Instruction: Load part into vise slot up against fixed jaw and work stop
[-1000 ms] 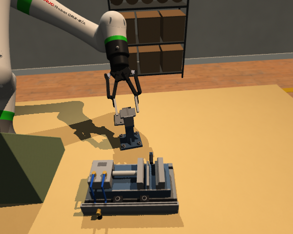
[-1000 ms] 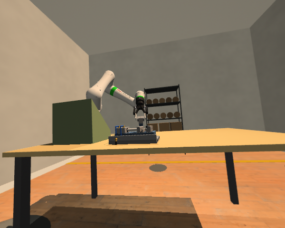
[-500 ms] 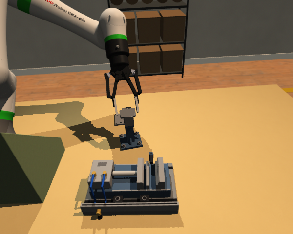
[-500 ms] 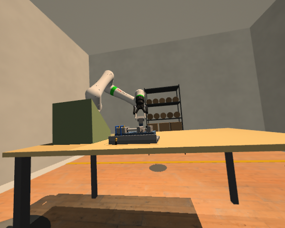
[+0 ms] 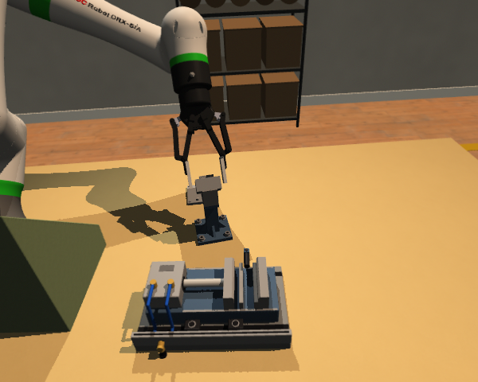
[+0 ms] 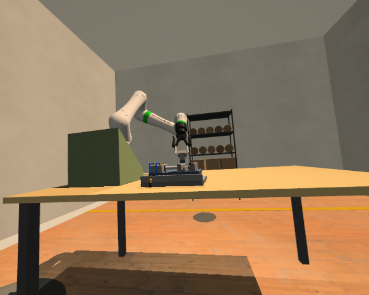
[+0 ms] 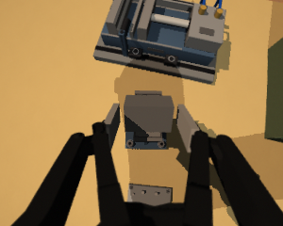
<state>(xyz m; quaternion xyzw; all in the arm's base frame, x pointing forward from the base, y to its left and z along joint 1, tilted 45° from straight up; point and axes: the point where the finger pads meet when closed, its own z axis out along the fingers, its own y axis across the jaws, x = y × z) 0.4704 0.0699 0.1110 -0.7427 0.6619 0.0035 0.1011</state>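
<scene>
The part, a grey block [image 5: 208, 183], rests on top of the dark blue V-block stand [image 5: 211, 222]; it also shows in the wrist view [image 7: 147, 113]. My gripper [image 5: 206, 181] hangs straight above it, half open, with a finger on each side of the block and a visible gap at both sides [image 7: 149, 124]. The small grey infeed plate [image 7: 150, 193] lies behind the V-block with nothing on it. The vise [image 5: 214, 304] stands open nearer the front, with the fixed jaw [image 5: 261, 283] on the right, the moving jaw [image 5: 229, 283] on the cylinder rod, and the black work stop [image 5: 246, 256] at the far end.
The air cylinder [image 5: 165, 283] with blue hoses sits on the vise's left. A green box [image 5: 33, 275] stands at the table's left by the robot base. A shelf with cartons [image 5: 260, 61] stands beyond the table.
</scene>
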